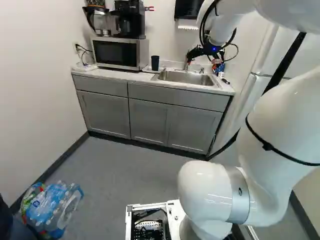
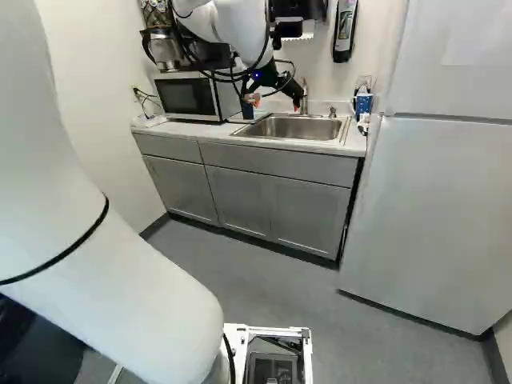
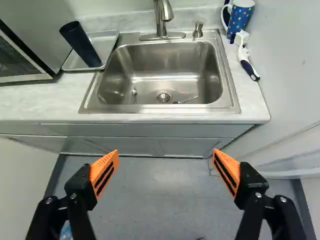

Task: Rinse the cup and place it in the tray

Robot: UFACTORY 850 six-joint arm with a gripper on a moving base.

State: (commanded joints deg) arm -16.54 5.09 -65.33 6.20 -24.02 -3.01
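Observation:
My gripper [image 2: 274, 100] hangs in front of the sink, high over the counter's front edge. In the wrist view the gripper [image 3: 166, 154] is open with nothing between its orange pads. Ahead of it lies the steel sink [image 3: 165, 108] with its faucet [image 3: 163, 22]. A blue mug with coloured dots [image 3: 241, 19] stands in the counter's back corner, on the refrigerator side of the sink. Across the sink, a dark tumbler [image 3: 82, 46] stands on a metal tray [image 3: 104, 41] beside the microwave. Both cups are apart from the gripper.
A white-handled brush [image 3: 244, 56] lies by the mug. Small metal utensils [image 3: 189, 100] rest in the basin. The microwave [image 1: 117, 52] carries coffee makers [image 1: 129, 19]. The refrigerator [image 2: 432, 208] borders the counter. Bottled water packs [image 1: 52, 207] sit on the floor.

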